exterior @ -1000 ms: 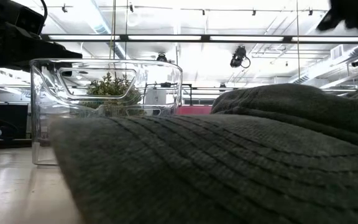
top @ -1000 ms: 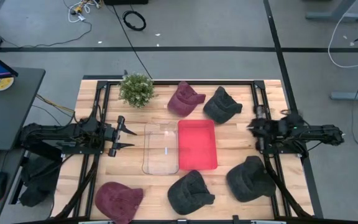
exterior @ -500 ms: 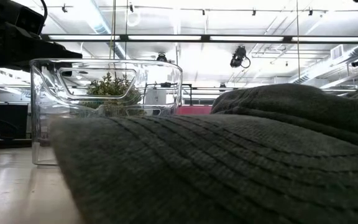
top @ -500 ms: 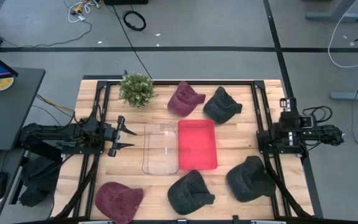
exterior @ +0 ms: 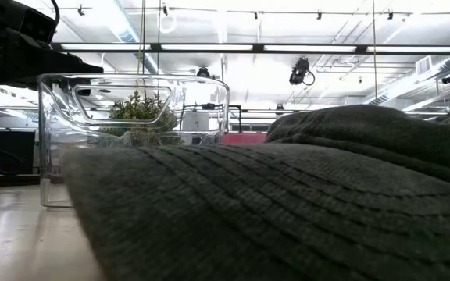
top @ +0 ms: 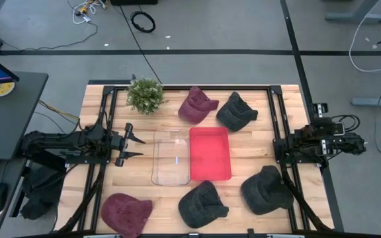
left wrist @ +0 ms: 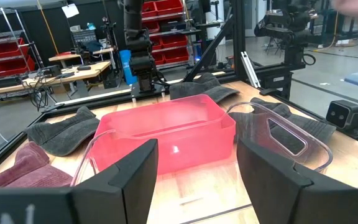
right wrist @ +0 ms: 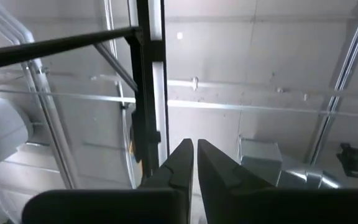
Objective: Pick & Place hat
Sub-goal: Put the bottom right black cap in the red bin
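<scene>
Currently right end effector [right wrist: 194, 163] closed, empty, parked off counter [top: 250, 145] right edge, aimed at ceiling. Nearest hat: dark grey cap [top: 266, 190], near-right corner, toward near side and left of it. Left end effector [top: 135, 145] open, beside clear bin [top: 170, 158], farther from that cap.

1. Two bins sit side by side mid-desk [top: 243, 149]: the clear bin [top: 170, 157] on the left, the red bin [top: 210, 153] touching it on the right.
2. Behind them, left to right: potted plant [top: 145, 95], maroon cap [top: 196, 104], dark cap [top: 236, 111].
3. Along the front edge: maroon beanie [top: 126, 213], dark beanie [top: 203, 203], dark hat [top: 266, 190].
4. The left end effector [top: 133, 146] lies just left of the clear bin.
5. The right arm [top: 319, 143] sits folded at the desk's right edge.
</scene>
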Robot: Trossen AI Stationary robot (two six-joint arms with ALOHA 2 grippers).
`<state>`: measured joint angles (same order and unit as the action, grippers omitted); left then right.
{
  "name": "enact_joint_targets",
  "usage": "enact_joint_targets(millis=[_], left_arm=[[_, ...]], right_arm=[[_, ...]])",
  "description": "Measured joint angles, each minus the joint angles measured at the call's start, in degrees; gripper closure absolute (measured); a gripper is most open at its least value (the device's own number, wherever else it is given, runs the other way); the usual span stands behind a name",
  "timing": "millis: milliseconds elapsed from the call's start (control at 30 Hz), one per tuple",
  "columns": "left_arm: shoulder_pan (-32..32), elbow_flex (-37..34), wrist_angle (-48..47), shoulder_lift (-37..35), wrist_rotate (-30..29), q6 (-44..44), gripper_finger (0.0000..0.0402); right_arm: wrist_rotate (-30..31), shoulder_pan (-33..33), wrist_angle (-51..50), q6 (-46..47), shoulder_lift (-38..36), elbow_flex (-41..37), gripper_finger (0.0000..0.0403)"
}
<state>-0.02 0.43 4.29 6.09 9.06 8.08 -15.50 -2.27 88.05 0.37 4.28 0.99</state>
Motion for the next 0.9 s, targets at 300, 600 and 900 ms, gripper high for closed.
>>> enact_joint_targets(millis=[300, 600, 900], left_arm=[[0.01, 0.0, -0.02, 0.0, 0.0, 0.0, 0.0179], [-0.01, 0.0, 0.0, 0.0, 0.0, -0.02, 0.0179], [0.01, 0.0, 0.0, 0.0, 0.0, -0.02, 0.0179]], right_arm=[[4.85, 0.01, 1.45, -3.61, -0.03, 0.0, 0.0376], [25.06, -0.01, -2.47, -1.05, -0.03, 0.0, 0.0376], [18.02, -0.01, -3.72, -1.29, -0.03, 0.0, 0.0376]])
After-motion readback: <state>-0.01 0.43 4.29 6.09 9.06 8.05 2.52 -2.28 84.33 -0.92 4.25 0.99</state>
